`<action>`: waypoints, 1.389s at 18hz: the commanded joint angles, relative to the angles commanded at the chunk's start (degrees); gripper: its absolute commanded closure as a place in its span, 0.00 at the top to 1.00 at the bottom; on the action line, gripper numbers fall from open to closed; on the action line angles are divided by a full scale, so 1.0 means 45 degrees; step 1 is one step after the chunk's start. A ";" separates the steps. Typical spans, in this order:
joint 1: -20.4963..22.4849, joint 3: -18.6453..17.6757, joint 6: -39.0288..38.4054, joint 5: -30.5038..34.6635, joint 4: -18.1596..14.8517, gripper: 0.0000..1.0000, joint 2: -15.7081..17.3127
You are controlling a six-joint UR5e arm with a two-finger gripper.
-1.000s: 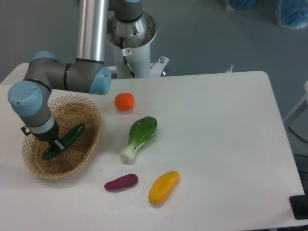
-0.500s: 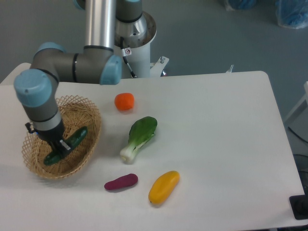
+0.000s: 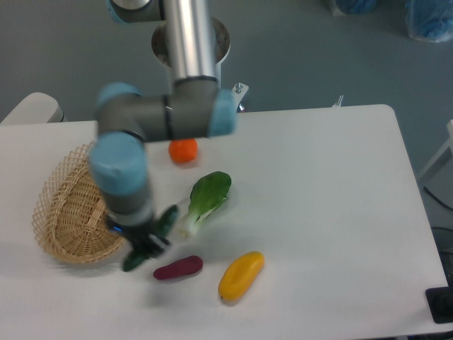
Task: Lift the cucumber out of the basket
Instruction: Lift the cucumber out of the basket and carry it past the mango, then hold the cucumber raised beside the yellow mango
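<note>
1. I've got the gripper [image 3: 145, 243] clamped on the cucumber [image 3: 150, 239], gripping it around its middle, though motion blur smears the fingers.
2. The cucumber hangs tilted, outside the basket [image 3: 71, 216], just off its right rim and above the table [image 3: 318, 198].
3. Its lower end sits close to the purple sweet potato [image 3: 178, 268].
4. Bok choy [image 3: 205, 202] lies just right of my wrist; the orange fruit [image 3: 183, 150] and yellow mango [image 3: 241, 275] sit apart.

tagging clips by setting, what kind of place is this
Probably a robotics lab, not a kitchen: a pedestal-mounted arm at a bare white table, toy-like produce such as a mango, grey floor behind.
</note>
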 joint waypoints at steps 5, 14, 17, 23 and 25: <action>0.1349 0.1112 0.1799 0.0001 -0.0078 0.40 -0.0780; 0.2874 0.3613 0.4398 -0.0018 -0.0683 0.40 -0.2598; 0.3031 0.3693 0.4905 -0.0058 -0.0781 0.40 -0.2677; 0.3011 0.3908 0.4829 -0.0019 -0.0782 0.40 -0.2833; 0.3011 0.3908 0.4829 -0.0077 -0.0781 0.40 -0.2853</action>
